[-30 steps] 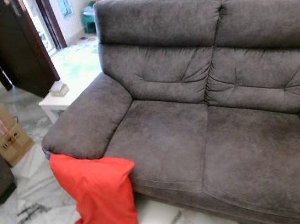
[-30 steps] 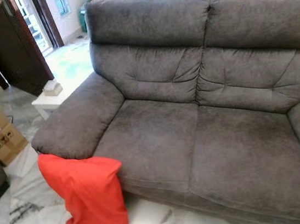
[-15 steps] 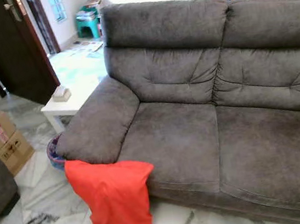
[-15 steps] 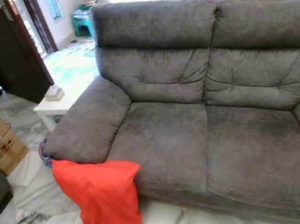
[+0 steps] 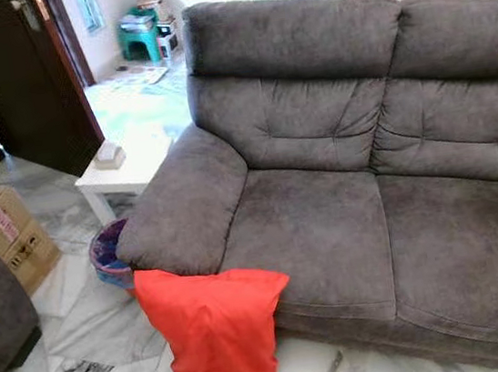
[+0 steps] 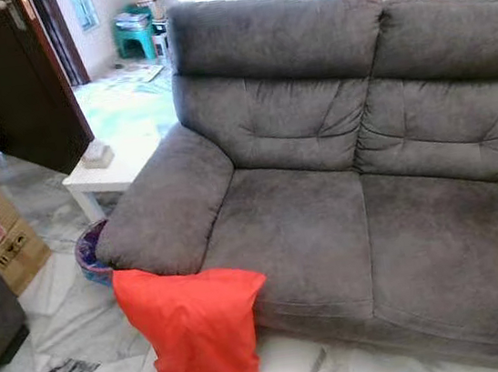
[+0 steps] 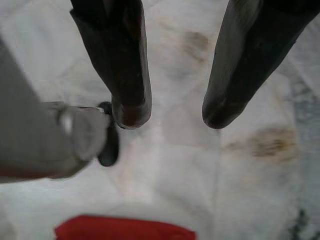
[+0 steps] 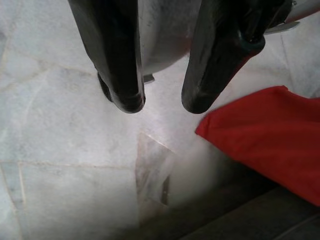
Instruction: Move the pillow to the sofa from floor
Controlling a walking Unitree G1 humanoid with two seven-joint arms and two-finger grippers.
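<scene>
Pillow, red, at the lower left of the left eye view: upper edge leaning against the front of the grey sofa just below its armrest, lower end down on the marble floor. Not gripped by either pincer.

Left gripper hanging over the pale floor in its wrist view, two black fingers spread with a clear gap, nothing between them. Strip of the red pillow at the bottom edge of that picture, well apart from the fingertips. Blurred grey part of the robot at the left edge.

Right gripper likewise released and empty, fingers apart above the marble. Corner of the red pillow at the right of that frame, near the fingertips but not touching. Dark band along the lower right there, too blurred to identify.

Further out, in the head views: blue bin on the floor beside the armrest, touching or just beside the pillow's upper corner. White side table behind it, a small box on top. Cardboard box at the left edge, dark door at upper left.
</scene>
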